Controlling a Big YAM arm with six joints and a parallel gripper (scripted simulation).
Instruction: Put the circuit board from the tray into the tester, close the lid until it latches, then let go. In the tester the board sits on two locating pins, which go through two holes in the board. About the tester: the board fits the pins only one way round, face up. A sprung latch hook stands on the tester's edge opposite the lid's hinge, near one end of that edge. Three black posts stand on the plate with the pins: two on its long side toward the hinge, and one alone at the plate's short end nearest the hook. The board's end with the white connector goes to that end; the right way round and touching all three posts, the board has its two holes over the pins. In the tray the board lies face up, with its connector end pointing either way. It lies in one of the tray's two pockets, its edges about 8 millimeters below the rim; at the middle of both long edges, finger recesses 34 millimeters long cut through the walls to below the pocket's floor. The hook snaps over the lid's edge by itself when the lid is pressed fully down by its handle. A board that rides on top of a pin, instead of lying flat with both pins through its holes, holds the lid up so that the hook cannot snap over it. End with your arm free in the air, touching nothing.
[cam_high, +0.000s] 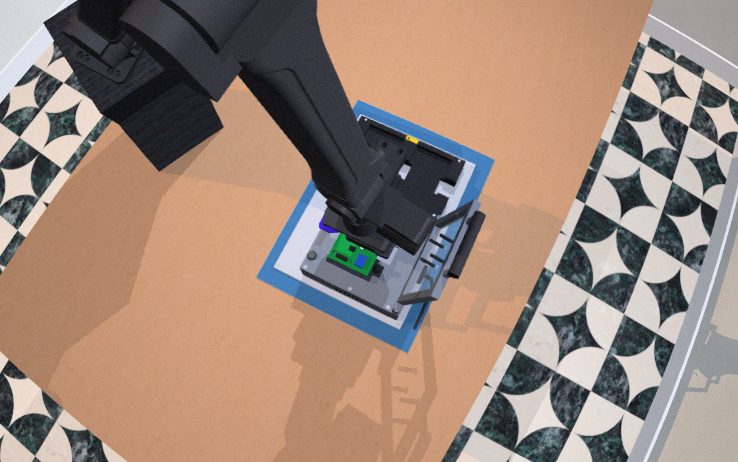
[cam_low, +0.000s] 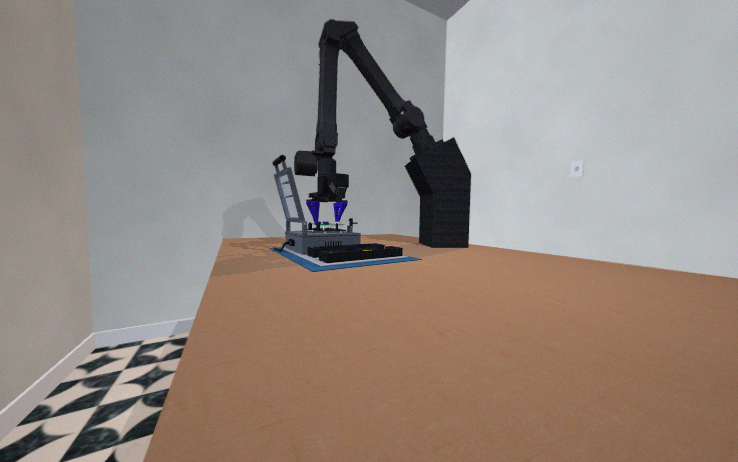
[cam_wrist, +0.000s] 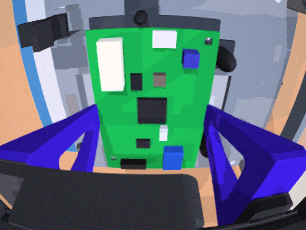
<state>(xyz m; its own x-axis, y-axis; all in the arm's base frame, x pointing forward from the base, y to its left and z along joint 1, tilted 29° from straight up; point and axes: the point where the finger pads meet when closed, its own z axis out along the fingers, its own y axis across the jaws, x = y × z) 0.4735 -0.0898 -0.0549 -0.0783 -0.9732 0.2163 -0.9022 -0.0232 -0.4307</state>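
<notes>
My gripper (cam_low: 326, 221) (cam_wrist: 151, 112) is shut on the circuit board, blue fingertips against its two long edges. The green circuit board (cam_high: 352, 254) (cam_wrist: 185, 107) is face up and level, a little above the tester's pin plate. Its white connector (cam_wrist: 110, 65) is at the end toward the lone post (cam_wrist: 140, 17). Two side posts (cam_wrist: 226, 59) (cam_wrist: 204, 147) stand by its right edge; contact cannot be told. Pins are hidden; the board's two small holes show. The grey tester (cam_high: 326, 268) (cam_low: 321, 240) has its lid (cam_low: 283, 171) standing open. The black hook (cam_wrist: 45, 32) is left of the board.
The black tray (cam_high: 435, 155) (cam_low: 354, 254) lies beside the tester, its visible part without a board. The lid's handle (cam_high: 468, 245) (cam_low: 278, 161) stands high on the hinge side, near the arm's wrist. A blue mat (cam_high: 375, 336) lies under both.
</notes>
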